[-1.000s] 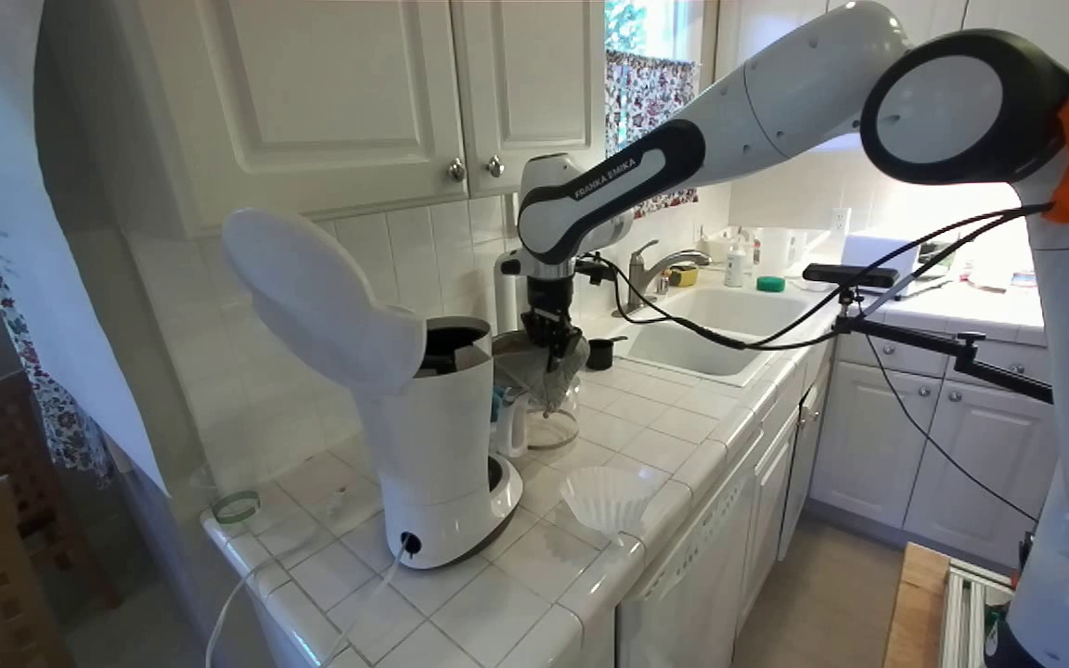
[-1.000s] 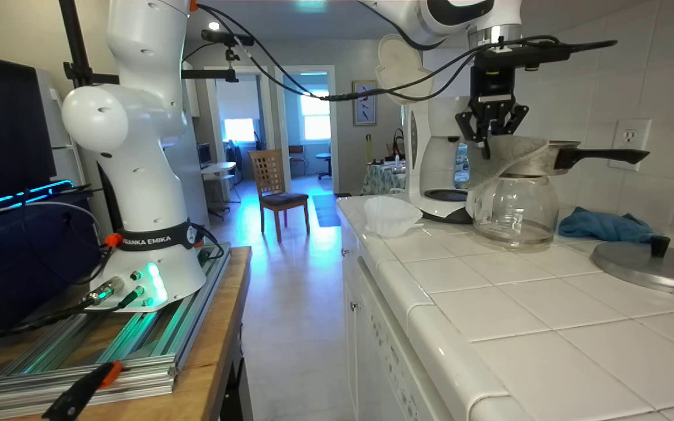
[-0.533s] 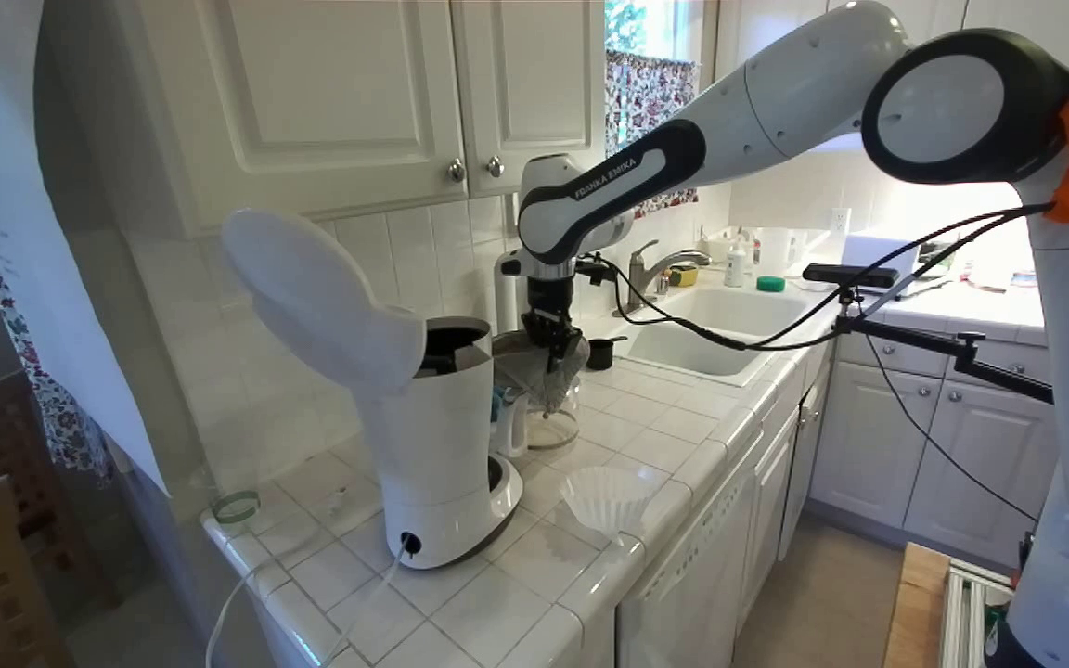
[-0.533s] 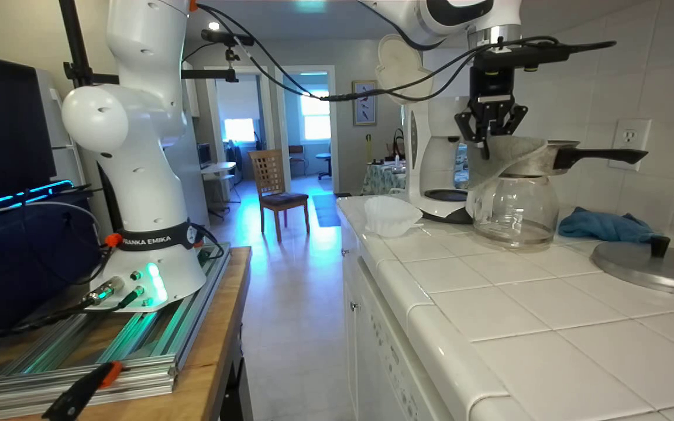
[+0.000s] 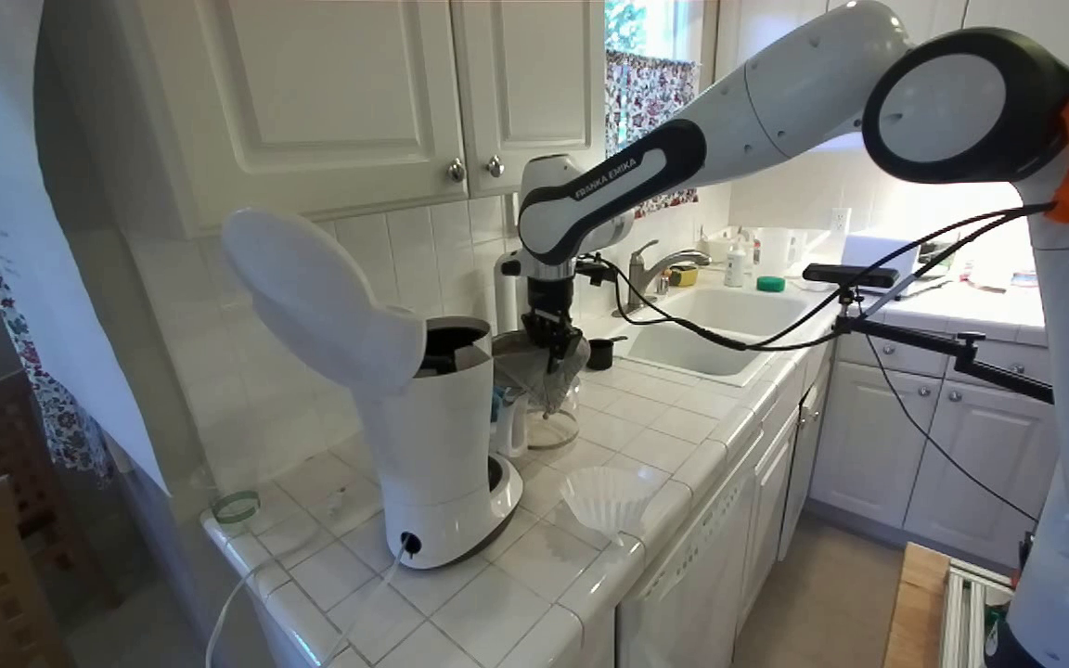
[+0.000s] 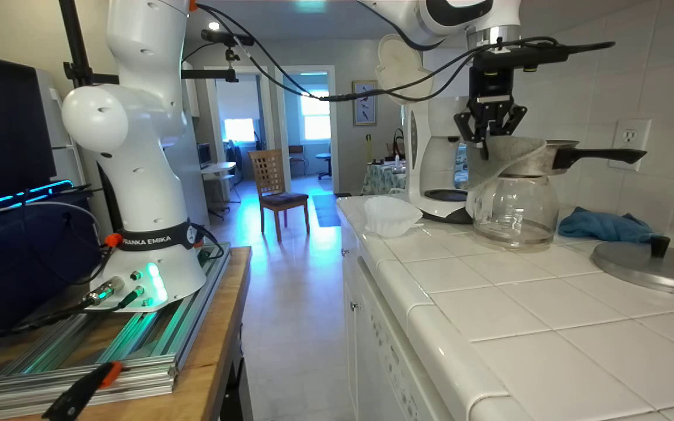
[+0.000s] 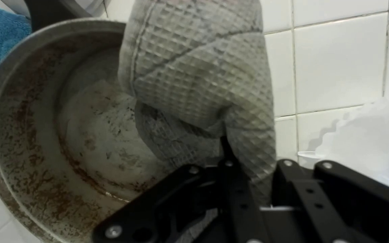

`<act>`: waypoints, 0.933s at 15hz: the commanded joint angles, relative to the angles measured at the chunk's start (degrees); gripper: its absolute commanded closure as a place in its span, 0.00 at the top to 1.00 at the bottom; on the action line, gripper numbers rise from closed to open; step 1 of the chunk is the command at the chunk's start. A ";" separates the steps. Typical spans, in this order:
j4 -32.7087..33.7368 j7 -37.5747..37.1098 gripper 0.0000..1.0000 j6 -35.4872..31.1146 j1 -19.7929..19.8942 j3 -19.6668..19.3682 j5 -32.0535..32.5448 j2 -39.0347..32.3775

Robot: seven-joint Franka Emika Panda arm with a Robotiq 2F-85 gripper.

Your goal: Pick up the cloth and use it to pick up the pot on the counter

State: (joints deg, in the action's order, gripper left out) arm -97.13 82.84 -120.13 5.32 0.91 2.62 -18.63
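Probably the pot [image 7: 79, 141] is the weightiest thing to move: it is rigid metal, worn inside, so it should neither bend nor break, but bare jaws might skate along its rim. With the glass carafe [image 6: 515, 216] as landmark, the pot sits directly over it in both exterior views; whether it rests on the carafe or hangs just clear, I cannot tell. The grey cloth [image 7: 198, 67], quilted and soft, folds over the pot's rim above the carafe; it should squash under pressure and add grip, yet may creep if the load twists. The gripper [image 7: 257, 172] has its jaws pinching the grey cloth; the rim is likely inside that fold, but the fabric hides it. This hold is roughly opposite the black handle [image 6: 603, 154], so the handle side may sag; a deep bite on the rim, fabric on both faces, seems the best place. The carafe looks fragile, so a lift probably wants to go straight up from it.

Counted: 1 pot, 1 grey cloth, 1 gripper, 1 carafe. Around the carafe are 1 white coffee maker [image 5: 432, 445] beside it; 1 fluted filter [image 6: 392, 216] near it, toward the front edge of the counter [image 6: 536, 362]; 1 blue cloth [image 6: 603, 225] just beside it, toward the wall [image 6: 588, 117]; 1 metal lid [image 6: 653, 269] farther from it than that cloth; and 1 small dark cup [image 5: 600, 354] past it, near the sink [image 5: 701, 348].
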 commanded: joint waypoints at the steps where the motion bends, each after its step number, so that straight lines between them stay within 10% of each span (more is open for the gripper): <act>1: -2.20 -0.24 0.03 1.48 -0.03 0.56 -0.79 0.49; 14: -10.97 -11.15 0.03 -11.61 0.24 -1.70 1.49 6.13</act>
State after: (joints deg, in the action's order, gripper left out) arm -103.08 75.28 -127.17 5.33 0.26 2.69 -15.60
